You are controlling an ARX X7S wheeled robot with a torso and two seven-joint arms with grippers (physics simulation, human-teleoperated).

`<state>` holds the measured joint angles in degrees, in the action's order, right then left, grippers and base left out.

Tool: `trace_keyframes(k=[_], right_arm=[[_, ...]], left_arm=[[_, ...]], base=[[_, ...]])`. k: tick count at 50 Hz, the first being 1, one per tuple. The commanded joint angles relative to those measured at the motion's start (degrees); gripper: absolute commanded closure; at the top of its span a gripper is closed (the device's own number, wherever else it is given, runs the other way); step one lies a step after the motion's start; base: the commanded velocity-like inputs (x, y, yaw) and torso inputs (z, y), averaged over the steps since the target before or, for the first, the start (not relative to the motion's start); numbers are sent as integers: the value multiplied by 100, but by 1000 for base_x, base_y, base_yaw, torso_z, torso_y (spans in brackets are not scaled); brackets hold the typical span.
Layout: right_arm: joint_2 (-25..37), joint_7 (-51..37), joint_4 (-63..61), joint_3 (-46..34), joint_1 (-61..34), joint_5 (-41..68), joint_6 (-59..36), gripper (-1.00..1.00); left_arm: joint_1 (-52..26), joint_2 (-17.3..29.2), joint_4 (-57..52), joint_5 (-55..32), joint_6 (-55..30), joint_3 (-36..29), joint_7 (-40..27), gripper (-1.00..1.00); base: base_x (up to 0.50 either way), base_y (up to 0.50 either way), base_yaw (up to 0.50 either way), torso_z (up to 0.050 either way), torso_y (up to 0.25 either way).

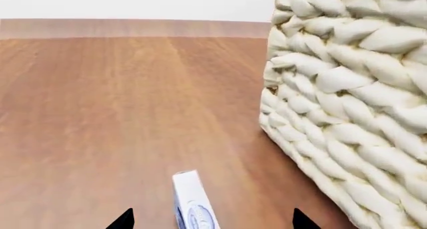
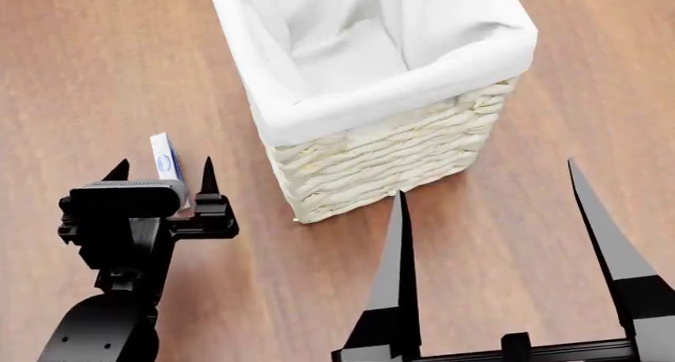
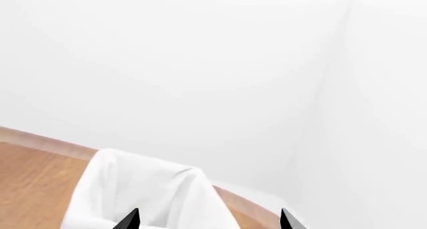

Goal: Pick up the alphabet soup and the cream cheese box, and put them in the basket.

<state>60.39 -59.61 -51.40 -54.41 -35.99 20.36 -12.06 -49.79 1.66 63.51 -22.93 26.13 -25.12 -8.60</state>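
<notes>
The basket [image 2: 393,152] stands on the wooden floor [image 2: 95,69], its white cloth liner [image 2: 359,46] folded over the rim and its woven wall facing the robot. In the head view nothing shows inside it but the liner.

The left gripper [image 2: 161,171] sits low, to the left of the basket, with its 2 black fingertips spread wide. The cream cheese box [image 2: 166,166] stands on edge between them, thin white side up, a blue oval mark on its face. In the left wrist view the box [image 1: 192,201] sits between the 2 tips with a clear gap on each side, so the fingers do not touch it. The basket's wicker wall [image 1: 347,104] rises close beside it.

The right gripper [image 2: 491,192] hangs in front of the basket, nearer the robot, its 2 long fingers spread wide and holding nothing. The right wrist view shows the liner's rim [image 3: 143,189] just beyond the tips, against a plain white wall [image 3: 200,64].

The soup can is not visible in any view.
</notes>
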Motion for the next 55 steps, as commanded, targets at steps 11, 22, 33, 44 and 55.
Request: trace_keyframes(k=[11, 22, 33, 44, 55], right_arm=[[-6, 61, 61, 12, 38, 78, 86, -100], [1, 63, 115, 15, 83, 64, 145, -100], [-14, 63, 136, -3, 131, 37, 175, -100], [-79, 85, 139, -25, 151, -6, 214, -100], [-7, 39, 22, -19, 200, -28, 200, -100]], left_arm=[[-329, -158, 1145, -256, 332, -237, -67, -100], [-313, -161, 1144, -363, 380, -268, 22, 100], [-275, -160, 1144, -427, 426, -386, 56, 100], [-45, 784, -1868, 37, -687, -404, -830, 100], [-348, 1630, -4004, 9, -1698, -314, -1244, 100]], base=[[0, 0, 0, 0, 0], [0, 0, 0, 0, 0], [0, 0, 0, 0, 0], [0, 0, 0, 0, 0], [0, 0, 0, 0, 0]])
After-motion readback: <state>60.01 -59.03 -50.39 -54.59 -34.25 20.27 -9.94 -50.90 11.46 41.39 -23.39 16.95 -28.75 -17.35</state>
